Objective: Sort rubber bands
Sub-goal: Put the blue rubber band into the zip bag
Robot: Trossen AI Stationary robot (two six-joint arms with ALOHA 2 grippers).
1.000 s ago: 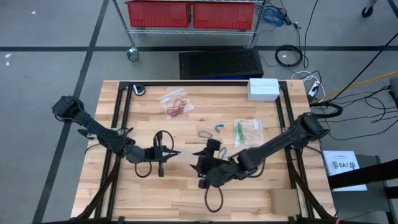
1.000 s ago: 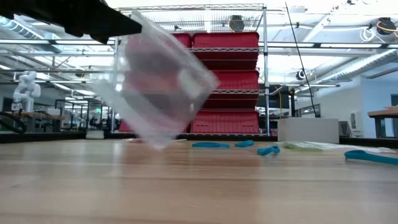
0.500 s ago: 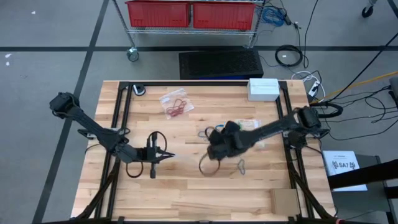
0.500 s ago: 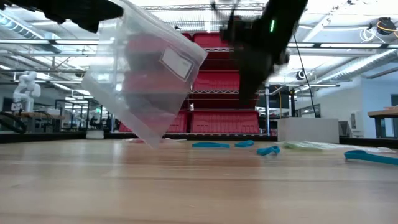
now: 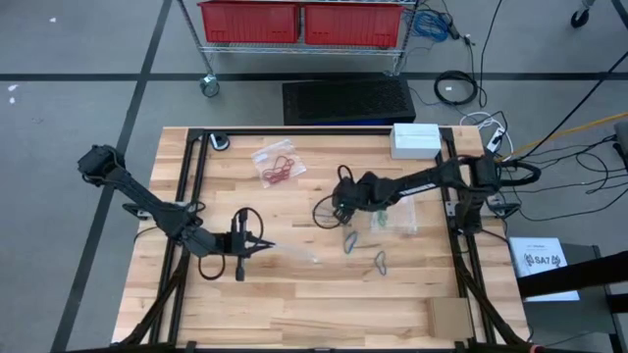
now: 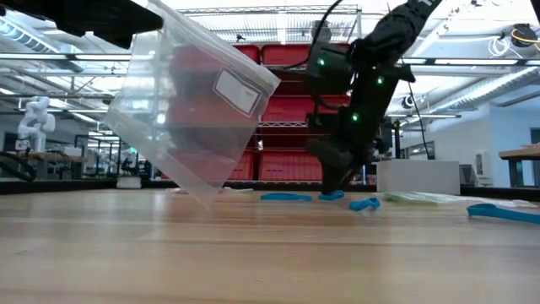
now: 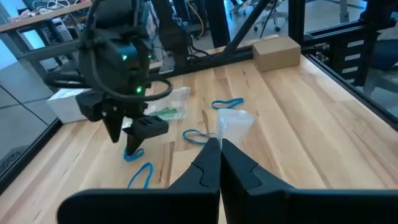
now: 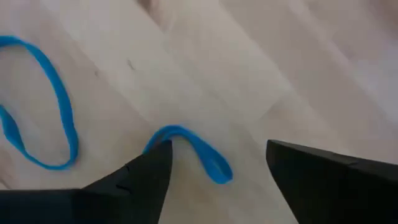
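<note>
The blue rubber bands [image 8: 189, 151] are thin, flat, floppy loops lying slack on pale, smooth-grained wood; the right wrist view shows two, one a small kinked arc between that arm's dark fingers, the other a longer oval [image 8: 43, 106] toward the frame's left edge. From above, two more blue loops [image 5: 349, 241] lie just right of centre on the table [image 5: 294, 314], and a tangle of red bands [image 5: 278, 172] sits inside a clear bag in the upper middle, while green bands [image 5: 381, 208] show in another clear bag right of centre. The right gripper [image 5: 342, 211] is low over the boards near the picture's centre, its two fingers spread apart on either side of the kinked blue band, gripping nothing. The left gripper [image 5: 263, 244], left of centre, has its fingers pinched together on the edge of a third clear plastic bag [image 6: 190, 110], glossy, crinkled and hanging tilted, with a white label. A white box [image 5: 416, 139] sits at the upper right.
</note>
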